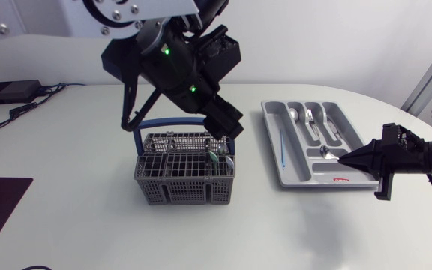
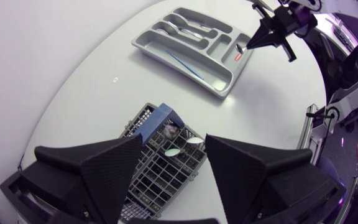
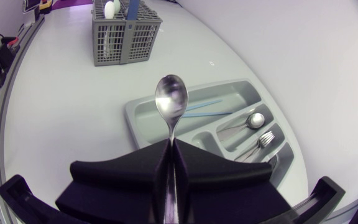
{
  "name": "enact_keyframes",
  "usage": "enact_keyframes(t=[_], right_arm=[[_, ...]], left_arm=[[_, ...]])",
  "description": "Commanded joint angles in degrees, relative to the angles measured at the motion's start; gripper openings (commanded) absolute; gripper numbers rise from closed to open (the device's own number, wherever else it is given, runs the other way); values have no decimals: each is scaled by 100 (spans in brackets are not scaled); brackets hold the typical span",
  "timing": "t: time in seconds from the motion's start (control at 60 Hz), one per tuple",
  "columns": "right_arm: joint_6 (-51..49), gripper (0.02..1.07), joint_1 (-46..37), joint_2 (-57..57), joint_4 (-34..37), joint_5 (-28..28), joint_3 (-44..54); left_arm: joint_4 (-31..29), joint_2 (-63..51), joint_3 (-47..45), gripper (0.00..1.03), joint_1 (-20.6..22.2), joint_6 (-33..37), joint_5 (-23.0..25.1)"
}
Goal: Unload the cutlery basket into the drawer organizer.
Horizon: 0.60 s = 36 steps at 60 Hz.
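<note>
We are working with one cutlery basket [image 1: 178,191] at frame centre and one drawer organizer [image 1: 295,169] right of centre. Our left gripper [image 2: 173,152] is hovering over the basket, fingers spread wide and holding nothing. Our right gripper [image 3: 171,148] is pinching one spoon [image 3: 171,99] by its handle above the organizer, where one fork [image 3: 263,140], one second spoon [image 3: 252,120] and one thin blue utensil [image 1: 283,146] are lying.

Head camera looks down; both wrist cameras share the organizer [image 3: 146,118] and basket [image 3: 126,40].
</note>
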<state>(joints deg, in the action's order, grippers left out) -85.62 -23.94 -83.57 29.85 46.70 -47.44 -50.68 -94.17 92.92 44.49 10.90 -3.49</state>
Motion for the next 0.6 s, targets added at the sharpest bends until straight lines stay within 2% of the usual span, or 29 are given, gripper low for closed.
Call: enact_keyframes(t=[0.0,0.283,0.583], right_arm=[[-631,10,-84,-458,215,-29,-354],[-1299,10,65,-1416,557,-890,-1101],[-1712,10,100,-2278,768,-1550,-1716]], left_arm=[[-74,136,-152,70,51,334,-12],[-320,57,-240,70,60,844,-12],[-417,-145,-433,70,148,835,50]])
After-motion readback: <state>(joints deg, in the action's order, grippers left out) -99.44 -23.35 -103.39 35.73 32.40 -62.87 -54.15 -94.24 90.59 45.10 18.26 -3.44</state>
